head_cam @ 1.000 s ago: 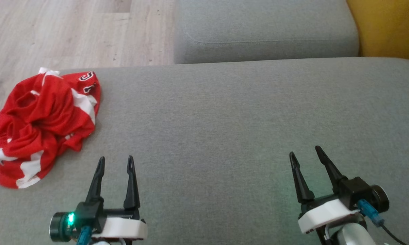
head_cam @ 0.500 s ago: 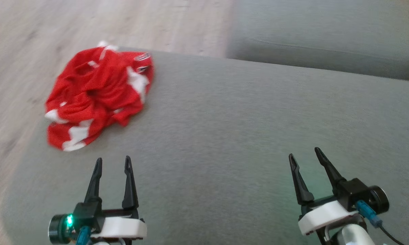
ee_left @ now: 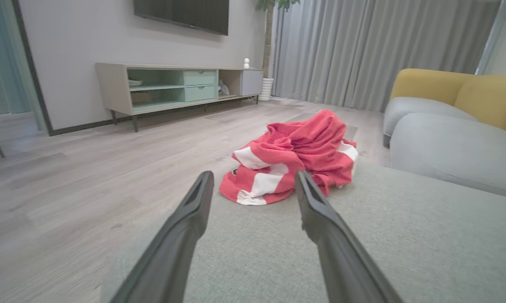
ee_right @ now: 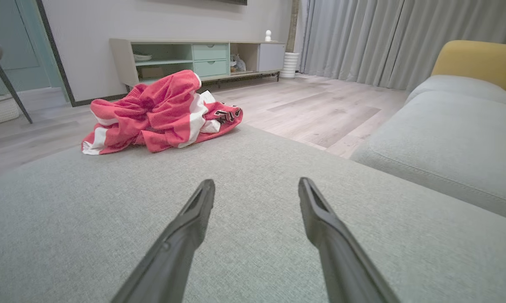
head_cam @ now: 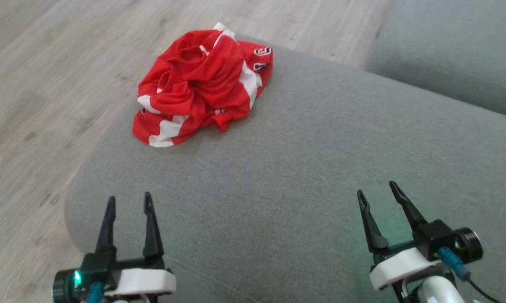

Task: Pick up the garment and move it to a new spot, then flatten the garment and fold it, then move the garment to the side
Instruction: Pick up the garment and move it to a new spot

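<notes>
A crumpled red and white jersey [head_cam: 202,84] lies in a heap at the upper middle of the head view, on the far corner of a broad grey upholstered cushion [head_cam: 303,168], with its outer folds reaching the cushion's rounded edge beside the pale wooden floor [head_cam: 46,84]. White stripes run through the red cloth, and dark-outlined numerals [head_cam: 263,57] show on the heap's upper right side. The left tool [head_cam: 129,197] stands at the lower left of that view over the cushion's near corner, its two dark fingers spread and holding nothing, well apart from the jersey. The right tool [head_cam: 376,187] stands at the lower right, fingers likewise spread and empty, over bare grey fabric. A second grey cushion [head_cam: 455,54] fills the upper right corner. In the left wrist view the jersey [ee_left: 291,158] sits at the centre, just above the parted fingertips of the left tool [ee_left: 254,174], with a low cabinet [ee_left: 173,86], grey curtains [ee_left: 362,50] and a yellow backrest [ee_left: 459,90] behind. In the right wrist view the jersey [ee_right: 160,113] lies at the upper left, far beyond the open right tool [ee_right: 256,181].
</notes>
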You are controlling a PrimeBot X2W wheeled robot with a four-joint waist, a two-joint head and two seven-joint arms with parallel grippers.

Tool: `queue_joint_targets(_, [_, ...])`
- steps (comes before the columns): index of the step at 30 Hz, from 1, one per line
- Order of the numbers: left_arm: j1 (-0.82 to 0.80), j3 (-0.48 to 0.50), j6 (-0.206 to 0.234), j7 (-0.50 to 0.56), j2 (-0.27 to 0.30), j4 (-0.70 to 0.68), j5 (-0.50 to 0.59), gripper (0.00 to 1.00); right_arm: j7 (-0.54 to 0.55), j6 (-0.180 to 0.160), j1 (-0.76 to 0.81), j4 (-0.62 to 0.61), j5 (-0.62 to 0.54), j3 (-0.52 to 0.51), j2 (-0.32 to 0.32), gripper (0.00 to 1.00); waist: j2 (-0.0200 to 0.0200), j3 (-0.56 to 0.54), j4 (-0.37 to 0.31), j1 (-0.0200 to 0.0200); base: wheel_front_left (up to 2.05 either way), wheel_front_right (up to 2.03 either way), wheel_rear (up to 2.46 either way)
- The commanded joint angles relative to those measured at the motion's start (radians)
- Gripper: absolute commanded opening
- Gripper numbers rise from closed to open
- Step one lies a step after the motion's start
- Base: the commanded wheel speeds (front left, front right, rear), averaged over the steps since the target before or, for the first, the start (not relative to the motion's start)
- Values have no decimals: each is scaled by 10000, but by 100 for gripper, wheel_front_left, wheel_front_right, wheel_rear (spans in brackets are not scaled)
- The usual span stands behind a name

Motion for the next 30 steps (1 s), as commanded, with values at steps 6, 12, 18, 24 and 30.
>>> queue_joint_targets(6, [-856, 895, -29, -93, 45, -805, -60, 100, -109, -7, -727, -242, -542, 92, -89, 100, 0, 931, 314, 1, 0, 0, 0])
queue_joint_targets(12, [-2873, 1705, -1091, -93, 393, -973, 354, 100, -109, -7, -1091, -343, -972, -345, -674, 100, 0, 2054, 425, 1, 0, 0, 0])
queue_joint_targets(18, [-6084, 1435, -2030, -93, 754, 393, 562, 100, -109, -7, -1241, -729, -1165, -948, -1625, 100, 0, 3323, 358, 1, 0, 0, 0])
queue_joint_targets(24, [-9473, 924, -2407, 1078, 1083, 3472, 63, 100, -109, -7, -1642, -1209, -1231, -1029, -2439, 100, 0, 4508, -280, 1, 0, 0, 0])
queue_joint_targets(30, [-11494, 706, -2494, 3219, 1629, 6333, -858, 100, -109, -7, -2073, -1882, -761, -1181, -2513, 100, 0, 5304, -1153, 1, 0, 0, 0])
